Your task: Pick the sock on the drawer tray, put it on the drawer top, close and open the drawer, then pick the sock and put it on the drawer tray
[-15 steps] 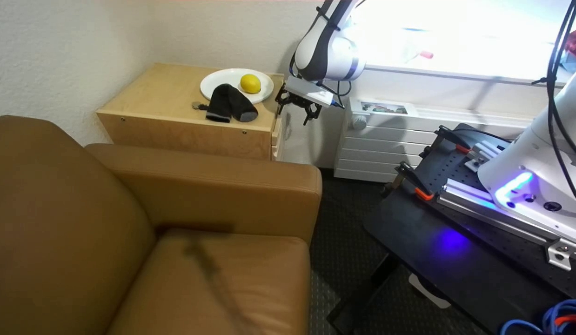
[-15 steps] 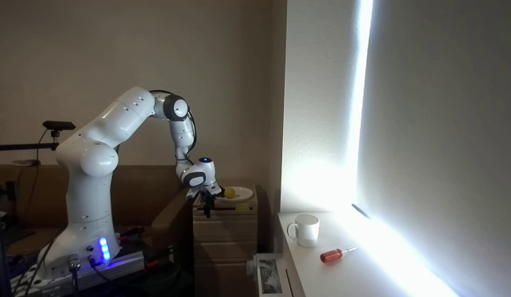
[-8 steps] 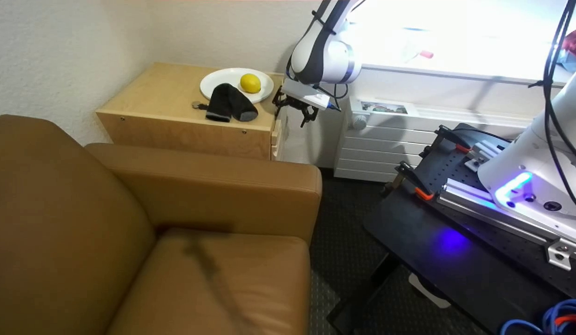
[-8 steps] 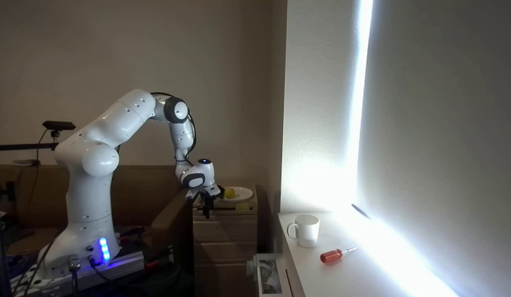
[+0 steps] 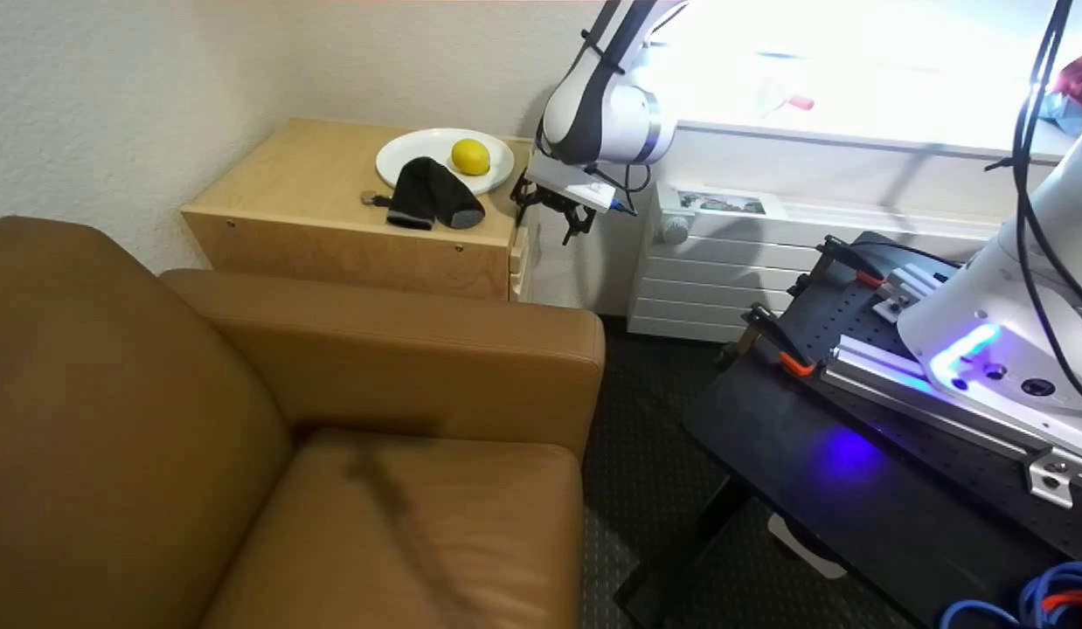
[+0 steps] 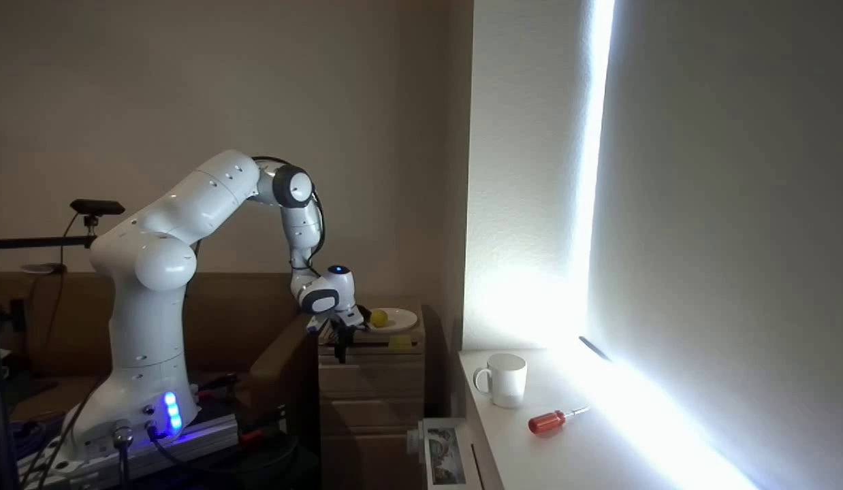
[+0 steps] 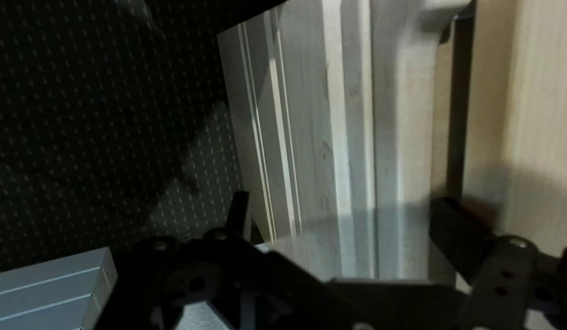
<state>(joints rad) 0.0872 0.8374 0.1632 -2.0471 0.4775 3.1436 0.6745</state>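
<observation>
The black sock (image 5: 432, 188) lies folded on the drawer top (image 5: 305, 175), overlapping the white plate's near edge. Its place in the wrist view is out of sight. My gripper (image 7: 340, 201) points down at the front end of the cabinet, open, with no object held. One finger hangs out in front of the drawer fronts. Its other finger (image 7: 457, 233) is beside the dark gap between the drawer's rim (image 7: 416, 114) and the cabinet top; contact cannot be told. The drawer (image 6: 394, 357) shows under a narrow dark slot. The drawer tray inside is mostly hidden.
On the white plate (image 5: 410, 150) rests a yellow fruit (image 5: 471, 157). A small metal-tipped item (image 5: 371, 199) lies by the sock. The brown couch (image 5: 401, 332) stands against the cabinet's side. A white radiator (image 5: 724, 271) is on the far side, near the arm.
My gripper has shifted slightly toward the cabinet and a little lower. It has stayed open. The sock, plate and fruit have not moved.
</observation>
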